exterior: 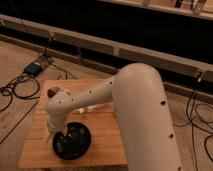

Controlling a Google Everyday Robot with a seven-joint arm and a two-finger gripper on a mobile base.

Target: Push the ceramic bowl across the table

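The gripper point(56, 136) hangs low over the near-left part of the bench point(107, 145), at the end of a thick white arm point(135, 105) that sweeps in from the right and bends down at the wrist. It meets the far-left rim of the bowl point(72, 141); whether it is spread or pressed together cannot be told, as the wrist hides it from above.

The bowl is black, shallow and glossy, and sits flat on the wood near the front edge, slightly left of the middle. Just behind the wrist, toward the far-left corner, a small reddish object point(53, 92) shows partly, its shape unclear. Beyond the bench, on the floor to the left, cables point(15, 92) lie in loops around a small blue box point(35, 68).

The push looks to be under way, with contact already made at the rim. The next move calls for a steady, level shove toward the right, kept low so the gripper does not ride up over the rim or tip the bowl, and stopped short of the bench edge.
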